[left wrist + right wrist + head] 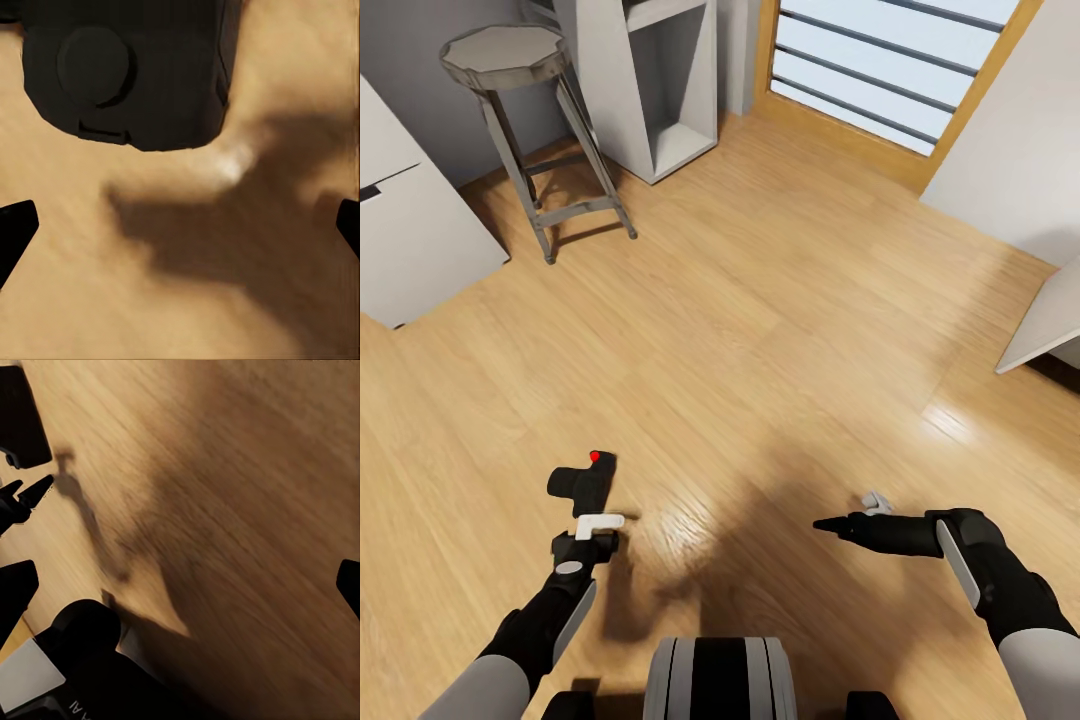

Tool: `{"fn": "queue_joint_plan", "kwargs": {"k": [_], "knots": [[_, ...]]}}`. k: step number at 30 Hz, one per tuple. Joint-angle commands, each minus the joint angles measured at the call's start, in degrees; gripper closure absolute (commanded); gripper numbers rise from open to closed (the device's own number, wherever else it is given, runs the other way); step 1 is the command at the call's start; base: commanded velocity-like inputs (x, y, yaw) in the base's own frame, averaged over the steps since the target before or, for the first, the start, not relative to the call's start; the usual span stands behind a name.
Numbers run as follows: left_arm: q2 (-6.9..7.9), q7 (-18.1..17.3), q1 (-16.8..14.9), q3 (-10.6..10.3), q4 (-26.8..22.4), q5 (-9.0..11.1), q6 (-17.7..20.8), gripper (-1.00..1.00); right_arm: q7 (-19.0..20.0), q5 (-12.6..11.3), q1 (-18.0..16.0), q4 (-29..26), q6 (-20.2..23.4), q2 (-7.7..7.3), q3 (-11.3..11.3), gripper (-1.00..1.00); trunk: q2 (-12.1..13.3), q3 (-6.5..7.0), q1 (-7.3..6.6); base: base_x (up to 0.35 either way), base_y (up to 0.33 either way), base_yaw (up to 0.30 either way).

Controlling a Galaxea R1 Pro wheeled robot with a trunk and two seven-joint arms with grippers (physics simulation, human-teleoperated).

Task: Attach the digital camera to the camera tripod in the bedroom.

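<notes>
The digital camera (584,482), black and chunky with a red button on top, sits low over the light wood floor in the head view. My left gripper (595,525) is just in front of it. In the left wrist view the camera body (127,71) lies beyond the fingertips (16,229), which stand wide apart with nothing between them. My right gripper (850,510) hangs open over bare floor at the right; its view also catches the camera (22,416). The camera tripod and the bedroom are out of view.
A grey round stool (510,60) and a grey cube shelf (650,90) stand at the back left, beside a white cabinet (410,230). A wood-framed window (900,70) is at the back right, and a white slab (1050,320) at the right edge.
</notes>
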Motion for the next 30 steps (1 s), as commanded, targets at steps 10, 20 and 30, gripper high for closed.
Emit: {"fn": "queue_joint_plan", "kwargs": {"k": [10, 20, 30], "knots": [[0.06, 0.54, -0.01, -0.73, -0.10, 0.14, -3.56, -1.00, 0.01, -0.28, -0.02, 0.00, 0.28, 0.05, -0.04, -1.00, -0.01, -0.03, -0.01, 0.000, 0.000, 0.000], [0.16, 0.61, -0.01, -0.79, 1.39, -4.95, -3.93, -1.00, -0.01, -0.24, -0.01, 0.06, 0.28, 0.29, 0.04, -1.00, -0.01, -0.03, -0.01, 0.000, 0.000, 0.000], [0.16, 0.64, -0.01, -0.78, 2.33, -6.27, -3.98, -1.00, 0.01, -0.20, 0.00, 0.14, 0.28, 0.41, 0.05, -1.00, -0.01, -0.03, -0.01, 0.000, 0.000, 0.000]]}}
